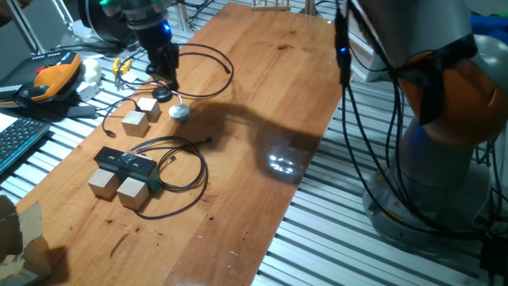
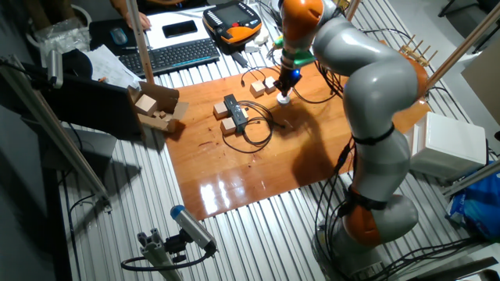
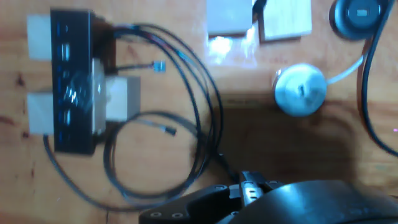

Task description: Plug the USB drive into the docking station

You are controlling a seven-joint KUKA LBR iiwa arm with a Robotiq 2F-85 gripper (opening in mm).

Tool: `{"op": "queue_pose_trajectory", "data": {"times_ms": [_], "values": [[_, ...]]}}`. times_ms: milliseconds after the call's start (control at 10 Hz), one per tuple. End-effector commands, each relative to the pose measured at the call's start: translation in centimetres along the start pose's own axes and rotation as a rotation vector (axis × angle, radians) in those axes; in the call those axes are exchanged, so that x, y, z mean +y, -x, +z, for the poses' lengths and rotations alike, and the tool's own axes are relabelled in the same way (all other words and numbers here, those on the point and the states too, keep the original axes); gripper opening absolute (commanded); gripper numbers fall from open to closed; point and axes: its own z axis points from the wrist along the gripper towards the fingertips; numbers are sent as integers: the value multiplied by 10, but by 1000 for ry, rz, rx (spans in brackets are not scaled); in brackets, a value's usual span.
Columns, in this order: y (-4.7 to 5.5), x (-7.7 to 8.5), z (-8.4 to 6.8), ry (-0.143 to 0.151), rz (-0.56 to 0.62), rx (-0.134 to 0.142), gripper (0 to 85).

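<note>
The docking station (image 1: 127,164) is a flat black bar lying between pale wooden cubes at the table's near left, with its thin cable looped beside it. It also shows in the other fixed view (image 2: 234,112) and at the left of the hand view (image 3: 71,81). My gripper (image 1: 167,77) hangs low over the far left of the table, right by a black puck (image 1: 163,94) and a white disc (image 1: 180,112). From the opposite side the gripper (image 2: 287,84) points straight down. Its jaws are too dark and small to read. The USB drive shows between my fingertips at the bottom of the hand view.
Wooden cubes (image 1: 135,121) stand beyond the dock, and others (image 1: 133,191) touch its near side. The USB drive's plug (image 3: 249,185) shows at the bottom of the hand view against a dark blurred mass. A keyboard and an orange pendant (image 1: 55,75) sit off the table's left.
</note>
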Motion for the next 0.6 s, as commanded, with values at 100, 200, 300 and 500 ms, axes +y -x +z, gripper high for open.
{"op": "queue_pose_trajectory", "data": {"times_ms": [100,200,300,500], "values": [[1,0,0,-39,23,-23,0],[1,0,0,-26,25,-43,0],[1,0,0,-44,17,-64,0],[1,0,0,-53,36,-81,0]]}}
